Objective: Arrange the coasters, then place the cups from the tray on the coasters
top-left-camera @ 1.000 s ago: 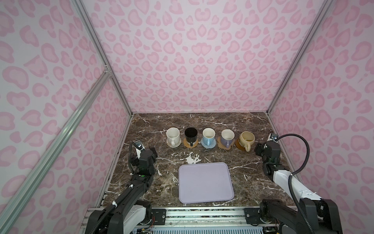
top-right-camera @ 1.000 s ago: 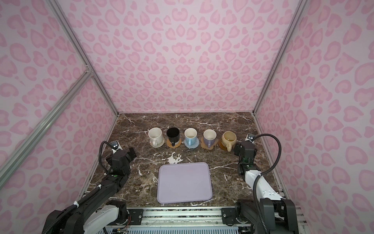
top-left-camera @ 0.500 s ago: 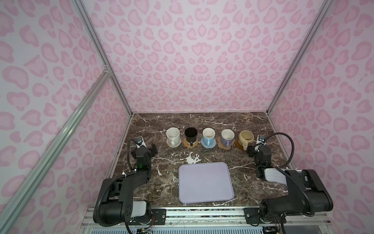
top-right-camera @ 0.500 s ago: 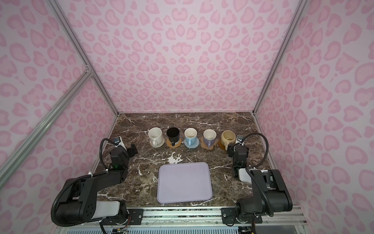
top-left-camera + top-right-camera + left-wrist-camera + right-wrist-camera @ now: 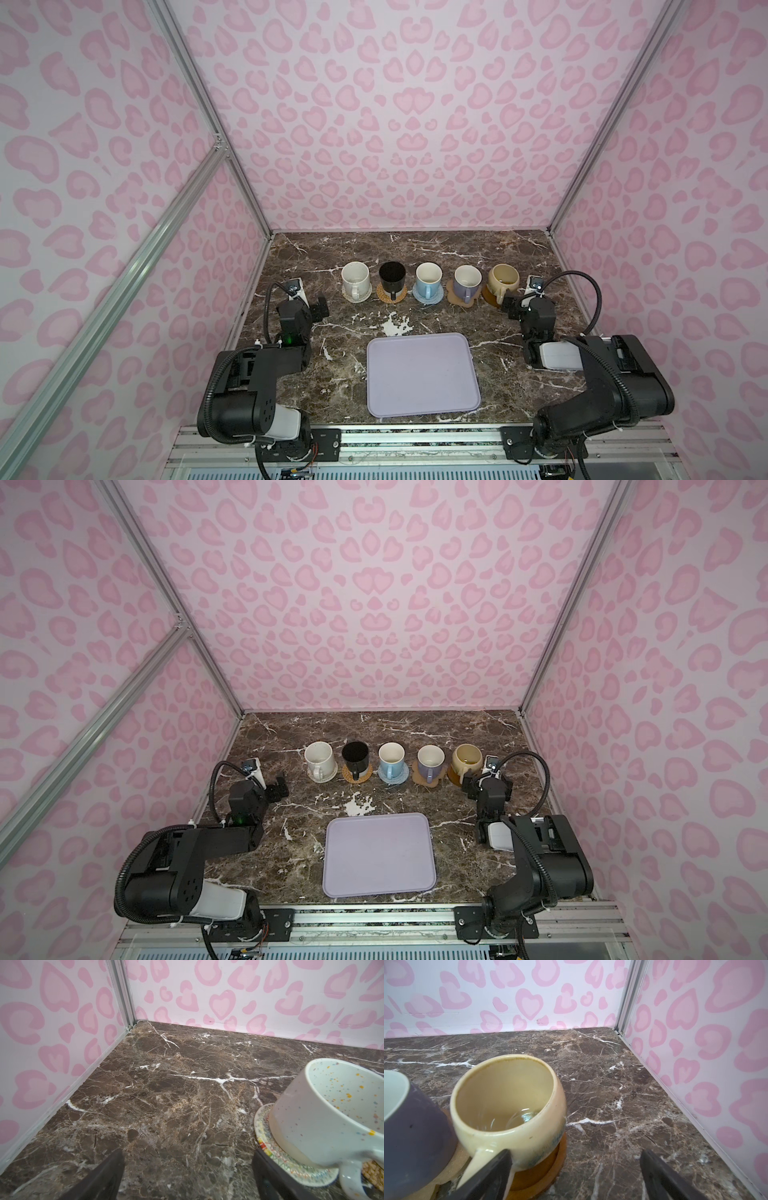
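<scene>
Both arms have reached forward toward the cups. The left gripper [image 5: 188, 1154] is spread wide, empty. Five cups [image 5: 428, 277] sit on coasters [image 5: 438, 294] in the far row. The tray [image 5: 422, 374] is bare. The right gripper [image 5: 575, 1153] is spread too. Job looks done.

Lavender tray [image 5: 422, 374]; pink-heart walls [image 5: 415, 104].

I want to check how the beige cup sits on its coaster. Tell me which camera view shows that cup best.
The right wrist view: the beige cup is close up there, with the brown coaster showing beneath. Both top views show the cup small, at the row's right end. The left wrist view misses it.
</scene>
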You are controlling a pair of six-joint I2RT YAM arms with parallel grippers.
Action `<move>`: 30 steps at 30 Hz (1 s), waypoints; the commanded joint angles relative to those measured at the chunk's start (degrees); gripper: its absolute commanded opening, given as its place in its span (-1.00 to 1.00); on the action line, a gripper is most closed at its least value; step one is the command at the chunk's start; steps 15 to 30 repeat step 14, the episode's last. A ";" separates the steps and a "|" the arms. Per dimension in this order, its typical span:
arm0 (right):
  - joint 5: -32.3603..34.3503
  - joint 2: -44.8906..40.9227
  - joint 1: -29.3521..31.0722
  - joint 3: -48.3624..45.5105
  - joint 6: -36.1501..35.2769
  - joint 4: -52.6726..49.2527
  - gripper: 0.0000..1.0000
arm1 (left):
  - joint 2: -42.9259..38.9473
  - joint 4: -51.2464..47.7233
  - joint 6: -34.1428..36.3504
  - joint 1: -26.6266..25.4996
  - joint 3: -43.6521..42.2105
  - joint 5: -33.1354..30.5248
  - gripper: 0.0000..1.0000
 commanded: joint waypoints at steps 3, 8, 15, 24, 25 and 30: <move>0.68 -0.09 0.11 0.18 -0.17 0.89 0.98 | 0.08 3.45 1.31 -0.21 0.22 0.92 0.94; 0.68 0.04 0.11 0.18 -0.18 0.85 0.97 | 0.15 3.35 1.48 -0.44 0.29 0.75 0.94; 0.68 -0.01 0.10 0.23 -0.17 0.77 0.97 | 0.28 4.73 1.90 -0.37 -0.26 1.98 0.94; 0.68 -0.01 0.10 0.23 -0.17 0.77 0.97 | 0.28 4.73 1.90 -0.37 -0.26 1.98 0.94; 0.68 -0.01 0.10 0.23 -0.17 0.77 0.97 | 0.28 4.73 1.90 -0.37 -0.26 1.98 0.94; 0.68 -0.01 0.10 0.23 -0.17 0.77 0.97 | 0.28 4.73 1.90 -0.37 -0.26 1.98 0.94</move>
